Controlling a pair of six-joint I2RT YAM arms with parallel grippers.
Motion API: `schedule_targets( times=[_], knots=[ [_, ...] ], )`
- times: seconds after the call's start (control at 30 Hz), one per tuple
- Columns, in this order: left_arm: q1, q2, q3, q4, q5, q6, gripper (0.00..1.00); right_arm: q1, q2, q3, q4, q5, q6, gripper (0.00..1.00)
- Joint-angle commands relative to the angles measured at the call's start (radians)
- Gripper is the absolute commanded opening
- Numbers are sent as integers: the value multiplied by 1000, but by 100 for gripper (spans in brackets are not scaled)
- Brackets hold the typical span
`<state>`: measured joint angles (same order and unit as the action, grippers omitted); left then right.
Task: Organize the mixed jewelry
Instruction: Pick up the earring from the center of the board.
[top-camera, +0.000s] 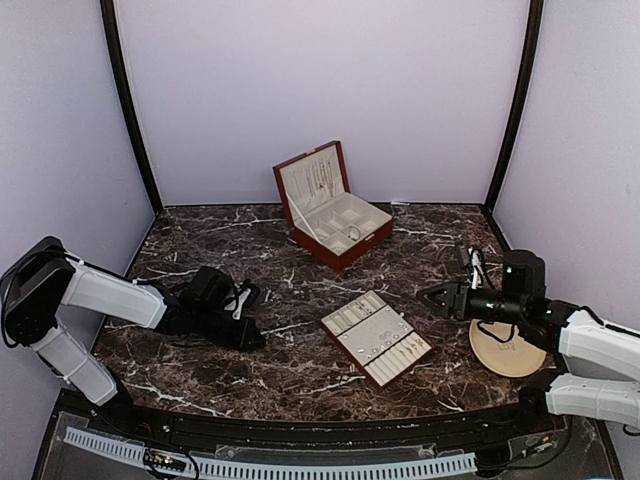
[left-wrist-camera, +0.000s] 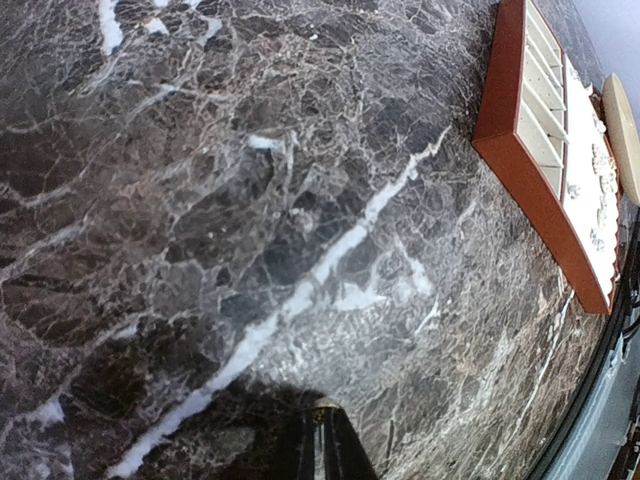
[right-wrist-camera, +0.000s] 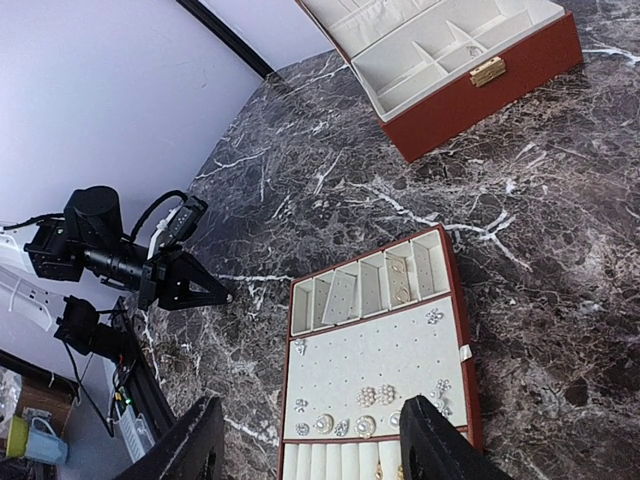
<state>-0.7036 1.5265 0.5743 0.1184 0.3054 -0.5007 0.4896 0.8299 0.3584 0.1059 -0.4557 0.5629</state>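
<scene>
The mixed jewelry shows as small silvery earrings (right-wrist-camera: 376, 396) and rings (right-wrist-camera: 400, 290) on a cream-lined red-brown tray (top-camera: 352, 348), which is also in the right wrist view (right-wrist-camera: 452, 300). Fine chains (top-camera: 321, 176) hang in the lid of the open wooden box (top-camera: 345, 250). My left gripper (top-camera: 256, 337) lies low over the marble, left of the tray, its jaws pressed together (left-wrist-camera: 325, 408). A tiny pale glint at its tip is too small to identify. My right gripper (top-camera: 428, 297) hovers right of the tray, open and empty (right-wrist-camera: 310, 450).
A round beige plate (top-camera: 505, 352) lies at the right, partly under my right arm, and its edge shows in the left wrist view (left-wrist-camera: 620, 120). The wooden box (right-wrist-camera: 470, 85) stands at the back centre. Purple walls close in the marble table (top-camera: 220, 250).
</scene>
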Motion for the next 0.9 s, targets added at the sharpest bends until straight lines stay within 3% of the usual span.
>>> schedule_targets(
  times=[0.0,0.23,0.53,0.87],
  knots=[
    [6,11,-7,12,20,2,4,-3,-9,-5,12,-5,-7,61],
    [6,-22,-16,15,25,-2,0,-3,-9,-5,18,4,-5,61],
    [-1,-123,-30,141,98,7,0,-1,-11,-1,74,-62,24,65],
    [-149,-190,16,358,103,15,0,110,-26,-29,250,-18,141,70]
  ],
)
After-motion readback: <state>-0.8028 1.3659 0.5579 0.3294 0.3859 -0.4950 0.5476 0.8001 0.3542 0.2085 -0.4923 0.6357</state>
